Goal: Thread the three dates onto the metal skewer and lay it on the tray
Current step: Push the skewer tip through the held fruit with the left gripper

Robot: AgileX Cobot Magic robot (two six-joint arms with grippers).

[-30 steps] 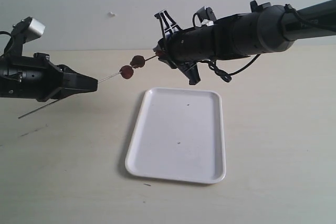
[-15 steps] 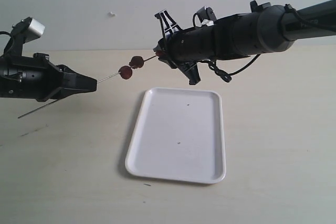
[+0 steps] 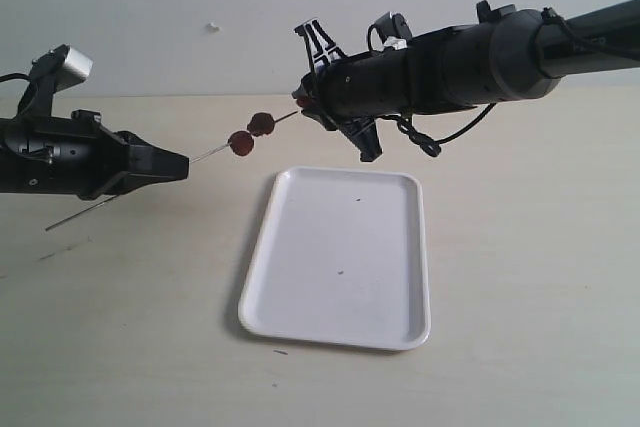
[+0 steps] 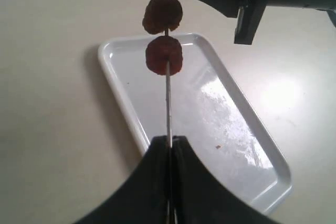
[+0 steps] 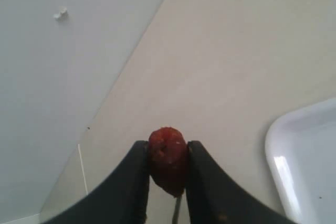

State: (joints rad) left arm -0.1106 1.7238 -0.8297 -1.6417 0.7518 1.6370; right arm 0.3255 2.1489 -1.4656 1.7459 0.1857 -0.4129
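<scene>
The left gripper (image 3: pixel 182 161) clamps the thin grey skewer (image 3: pixel 210 152), threaded with two wrinkled dates (image 3: pixel 241 142). The right gripper (image 3: pixel 306 104) pinches a third date (image 5: pixel 168 163) at its tip, aloft by the smooth white tray's (image 3: pixel 340 247) far-left corner.

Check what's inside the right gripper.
A date pinched in the right gripper, the metal skewer meeting it. How deep the tip sits is hidden inside the fruit.

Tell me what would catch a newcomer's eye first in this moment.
The metal skewer spans mid-air between the two arms. The left claw is shut on it, with one date and a second date already threaded. At its far end the right claw pinches the third date. Below them, the white tray lies flat on the table.
</scene>
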